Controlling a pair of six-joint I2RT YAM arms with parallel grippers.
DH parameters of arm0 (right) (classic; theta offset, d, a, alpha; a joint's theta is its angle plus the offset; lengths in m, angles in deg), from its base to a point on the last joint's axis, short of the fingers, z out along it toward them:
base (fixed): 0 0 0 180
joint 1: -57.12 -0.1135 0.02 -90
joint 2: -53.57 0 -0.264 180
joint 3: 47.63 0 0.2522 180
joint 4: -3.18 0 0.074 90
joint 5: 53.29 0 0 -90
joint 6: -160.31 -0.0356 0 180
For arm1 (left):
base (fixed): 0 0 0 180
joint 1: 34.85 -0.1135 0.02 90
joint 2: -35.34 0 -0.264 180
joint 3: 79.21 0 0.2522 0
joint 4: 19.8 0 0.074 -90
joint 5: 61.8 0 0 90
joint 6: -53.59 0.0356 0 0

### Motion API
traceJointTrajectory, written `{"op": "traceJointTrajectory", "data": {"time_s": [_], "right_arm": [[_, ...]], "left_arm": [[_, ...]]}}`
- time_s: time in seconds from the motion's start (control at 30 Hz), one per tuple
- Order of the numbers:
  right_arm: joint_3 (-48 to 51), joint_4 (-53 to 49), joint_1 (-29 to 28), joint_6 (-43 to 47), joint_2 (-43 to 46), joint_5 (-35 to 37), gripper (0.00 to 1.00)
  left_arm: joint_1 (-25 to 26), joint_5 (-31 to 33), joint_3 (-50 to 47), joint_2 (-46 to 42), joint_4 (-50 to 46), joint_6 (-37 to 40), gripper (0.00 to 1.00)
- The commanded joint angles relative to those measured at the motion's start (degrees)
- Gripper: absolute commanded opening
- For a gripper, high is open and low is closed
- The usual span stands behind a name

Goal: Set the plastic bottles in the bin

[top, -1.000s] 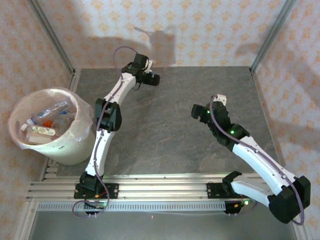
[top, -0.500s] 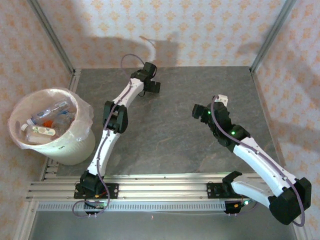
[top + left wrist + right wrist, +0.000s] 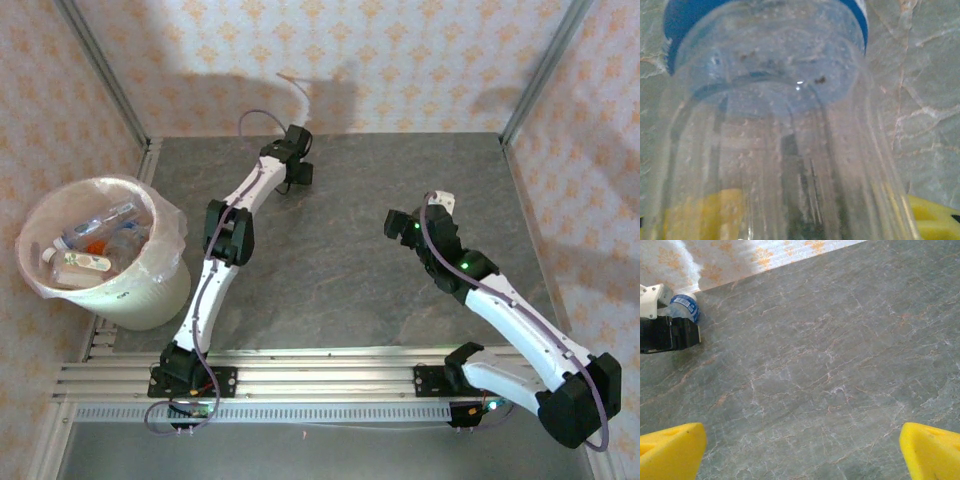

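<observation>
A clear plastic bottle [image 3: 780, 115] with a blue label sits lengthwise between my left gripper's [image 3: 825, 210] yellow fingers, which are shut on it. From above, that left gripper [image 3: 302, 172] is low over the far part of the table near the back wall. In the right wrist view it is a black block [image 3: 670, 332] with the blue-labelled bottle [image 3: 686, 307] sticking out of it. The white bin [image 3: 140, 300] stands at the left with several bottles [image 3: 95, 240] inside. My right gripper [image 3: 802, 450] [image 3: 400, 222] hangs open over bare table.
The grey stone table [image 3: 340, 260] is bare between the arms. Patterned walls enclose the back and sides, with metal posts [image 3: 540, 70] at the corners. An aluminium rail [image 3: 320, 375] runs along the near edge.
My left gripper moved toward the table, then turned slightly at the wrist. The right arm stayed put.
</observation>
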State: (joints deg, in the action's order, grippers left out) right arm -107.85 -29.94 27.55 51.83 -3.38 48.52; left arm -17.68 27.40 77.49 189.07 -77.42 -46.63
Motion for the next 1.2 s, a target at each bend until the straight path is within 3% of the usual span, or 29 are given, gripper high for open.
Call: {"op": "traceJointTrajectory", "data": {"time_s": [0.0,0.23,0.47,0.67,0.9,0.97,1.1,1.17], "right_arm": [[0.7,-0.5,0.2,-1.0,0.7,0.4,0.99],[0.9,0.8,0.2,-0.6,2.0,-0.5,0.99],[1.5,5.0,0.2,1.7,2.5,-0.4,0.99],[1.7,11.0,0.2,2.3,0.5,-0.2,0.99],[-0.6,12.5,0.2,1.8,-4.1,-2.1,0.99],[-0.7,12.8,0.2,1.2,-4.9,-2.4,0.99],[-0.6,13.6,0.2,0.3,-6.4,-2.7,0.99],[-1.2,13.5,0.2,0.3,-7.2,-2.9,0.99]], "left_arm": [[0.5,3.0,-8.6,-12.1,3.7,-0.3,0.51],[3.4,7.5,-29.4,-35.2,9.2,-0.9,0.45],[6.8,11.6,-44.0,-62.2,6.4,-3.1,0.45],[6.8,17.6,-43.6,-78.1,-6.3,-4.2,0.45],[6.6,39.3,-34.4,-85.2,-22.6,-3.7,0.42],[4.7,42.4,-30.4,-85.4,-28.0,-5.0,0.44],[-8.5,29.7,-26.5,-83.9,-35.7,-6.2,0.45],[-12.0,29.8,-26.9,-83.7,-37.7,-6.0,0.44]]}}
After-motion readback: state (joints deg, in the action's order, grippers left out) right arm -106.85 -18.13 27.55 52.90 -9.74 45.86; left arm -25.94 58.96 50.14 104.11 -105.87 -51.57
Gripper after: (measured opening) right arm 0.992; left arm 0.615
